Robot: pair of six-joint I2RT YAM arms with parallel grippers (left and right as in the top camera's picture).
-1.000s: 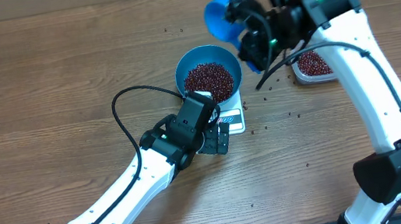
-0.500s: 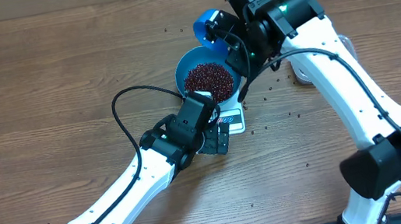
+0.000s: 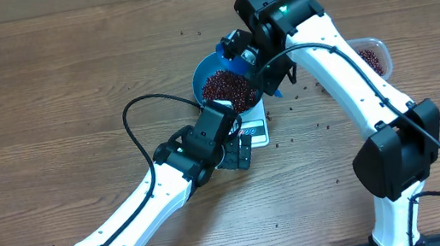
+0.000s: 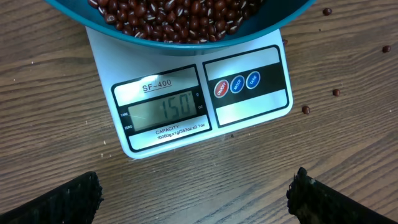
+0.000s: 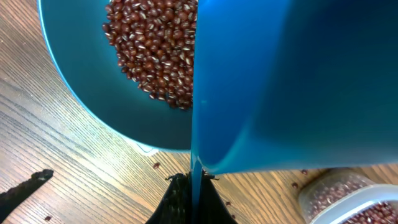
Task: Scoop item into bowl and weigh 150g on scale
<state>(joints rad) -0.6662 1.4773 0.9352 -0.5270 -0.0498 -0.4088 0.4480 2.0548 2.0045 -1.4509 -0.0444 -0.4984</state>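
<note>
Right claw (image 5: 193, 198) clamps the handle of the blue scoop (image 5: 292, 81), tipped just ahead over the bowl (image 5: 81, 93) of beans (image 5: 155, 50). Left claw (image 4: 196, 199) gapes wide, empty. The scale (image 4: 249, 106) right before it reads 150, so the target looks met, with only the scoop to put away.

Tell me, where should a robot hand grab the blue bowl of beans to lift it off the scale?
Pinch the blue bowl by its thin rim, coming from above on its left side, one finger inside, one outside. It looks too wide to hug, the beans fill the middle, and the blue scoop hangs over the right side. Keep it level.
</note>
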